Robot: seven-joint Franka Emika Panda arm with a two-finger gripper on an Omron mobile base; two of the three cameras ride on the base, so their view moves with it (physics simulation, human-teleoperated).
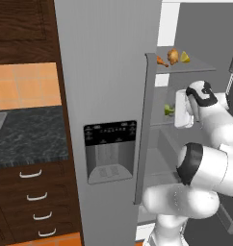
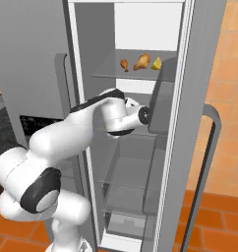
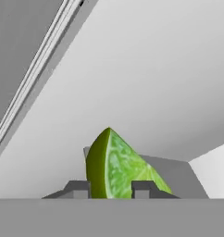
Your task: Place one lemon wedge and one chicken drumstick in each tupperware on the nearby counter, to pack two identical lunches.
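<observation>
In the hand view the gripper (image 3: 109, 189) is clenched on the yellow-green lemon wedge (image 3: 115, 165), a finger (image 3: 78, 189) on either side of it, inside the open fridge (image 2: 140, 147) at its middle shelf (image 1: 159, 120). On the shelf above (image 2: 135, 75), farther in, lie two chicken drumsticks (image 2: 124, 64) (image 2: 142, 62) and, just beside them, the yellow lemon wedge (image 2: 156, 63). The dark speckled surface (image 1: 27, 134) lies well apart to the left.

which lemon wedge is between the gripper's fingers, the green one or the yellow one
The yellow-green lemon wedge, sitting between the gripper fingers. The yellow wedge lies on the upper fridge shelf beside the drumsticks.
</observation>
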